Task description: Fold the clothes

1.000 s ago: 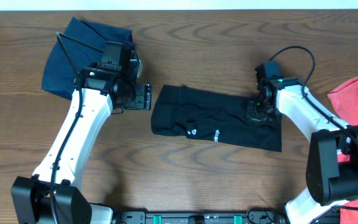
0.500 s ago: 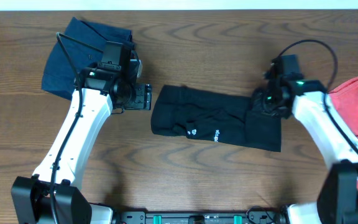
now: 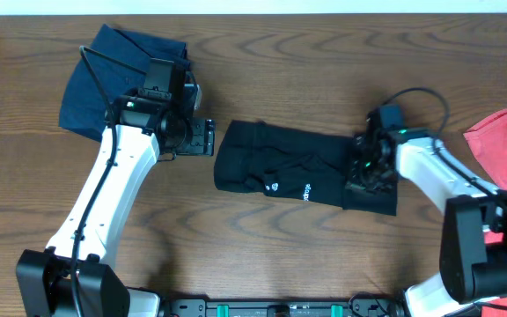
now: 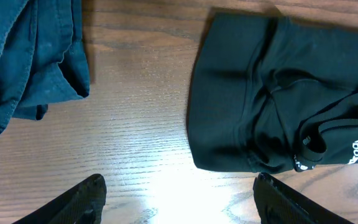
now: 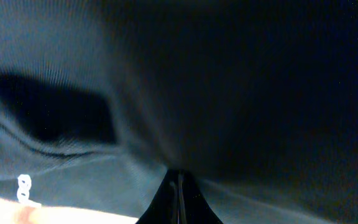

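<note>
1. Roughly at the middle of the table [image 3: 289, 62] lies the black T-shirt [image 3: 289, 163], gathered into a long band that runs left to right. Small white print marks [image 3: 271, 186] show near its front edge.
2. At the band's right end the right hand [image 3: 363, 167] is down on the cloth. In the right wrist view its fingertips [image 5: 179, 186] are pressed together and dark fabric creases run in toward them, so it is clenched on the black T-shirt.
3. The left hand [image 3: 209, 138] sits just beside the shirt's left end, apart from it and released. In the left wrist view its two fingers [image 4: 73, 202] stand wide with bare wood between them, and the shirt's left end [image 4: 260, 93] lies ahead of them on the table.
4. A navy-blue garment [image 3: 117, 75] lies rumpled at the far left of the table. The left wrist view shows a strip of bare wood between it and the black T-shirt.
5. A coral-red T-shirt [image 3: 500, 145] lies at the right edge of the table, cut off by the frame and well apart from the black T-shirt.
</note>
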{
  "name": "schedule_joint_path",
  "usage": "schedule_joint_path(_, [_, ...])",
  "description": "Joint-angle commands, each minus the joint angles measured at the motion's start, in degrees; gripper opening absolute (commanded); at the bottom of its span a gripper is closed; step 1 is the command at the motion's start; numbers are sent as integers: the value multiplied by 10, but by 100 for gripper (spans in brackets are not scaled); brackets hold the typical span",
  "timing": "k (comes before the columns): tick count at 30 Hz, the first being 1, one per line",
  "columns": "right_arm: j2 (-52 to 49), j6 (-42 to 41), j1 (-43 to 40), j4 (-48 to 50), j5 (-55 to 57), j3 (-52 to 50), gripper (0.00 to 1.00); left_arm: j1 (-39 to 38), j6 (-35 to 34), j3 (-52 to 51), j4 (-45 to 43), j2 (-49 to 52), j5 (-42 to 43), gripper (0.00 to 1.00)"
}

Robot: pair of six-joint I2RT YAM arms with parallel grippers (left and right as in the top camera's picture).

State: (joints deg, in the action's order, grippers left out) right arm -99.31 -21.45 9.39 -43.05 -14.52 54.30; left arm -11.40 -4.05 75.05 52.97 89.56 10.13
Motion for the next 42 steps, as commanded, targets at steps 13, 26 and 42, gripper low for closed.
schedule_joint_path(13, [39,3,-108,70,-30,53,5,-4,-8,8,31,-3,97,78])
schedule_joint_path(26, [-100,-94,-42,209,-49,48,1,-57,-8,-27,25,10,98,78])
schedule_joint_path(42, [159,27,-124,117,-102,52,51,-56,-57,-124,-151,50,113,99])
